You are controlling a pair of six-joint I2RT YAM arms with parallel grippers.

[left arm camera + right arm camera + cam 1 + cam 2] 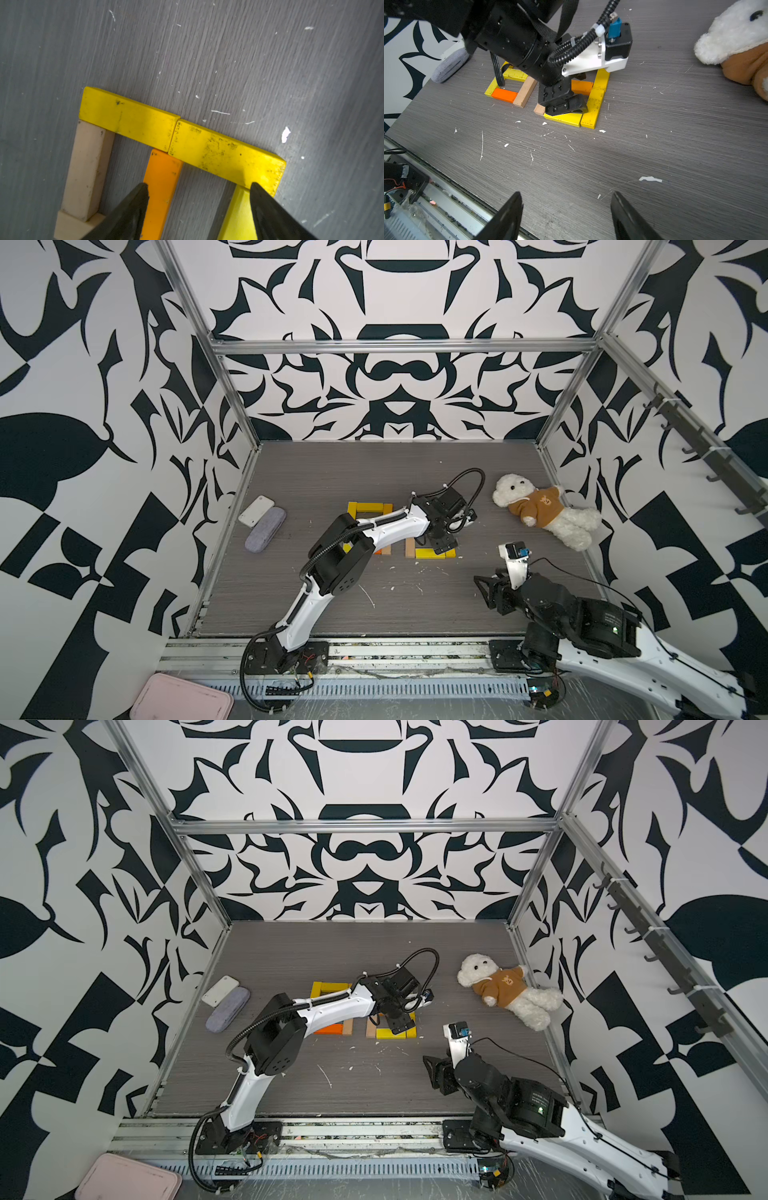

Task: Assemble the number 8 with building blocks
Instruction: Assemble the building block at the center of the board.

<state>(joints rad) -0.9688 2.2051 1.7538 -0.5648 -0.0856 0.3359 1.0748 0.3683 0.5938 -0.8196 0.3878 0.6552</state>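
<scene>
The building blocks lie flat mid-table as two adjoining square outlines, yellow (368,508), orange and tan. In the right wrist view the left square shows an orange block (504,95) and a tan block (525,91); the right square has a yellow side (593,108). My left gripper (199,185) hovers low over the right square (444,545), open, with bare table between its fingers. One fingertip is over an orange block (161,187), the other at the corner where a yellow block (224,155) meets a paler yellow one (239,214). My right gripper (566,194) stands open and empty near the front right (482,589).
A white teddy bear in a brown hoodie (544,510) lies at the right. A white case (256,510) and a grey case (265,529) sit by the left wall. A pink tray (180,699) lies outside the front rail (374,651). White flecks dot the table.
</scene>
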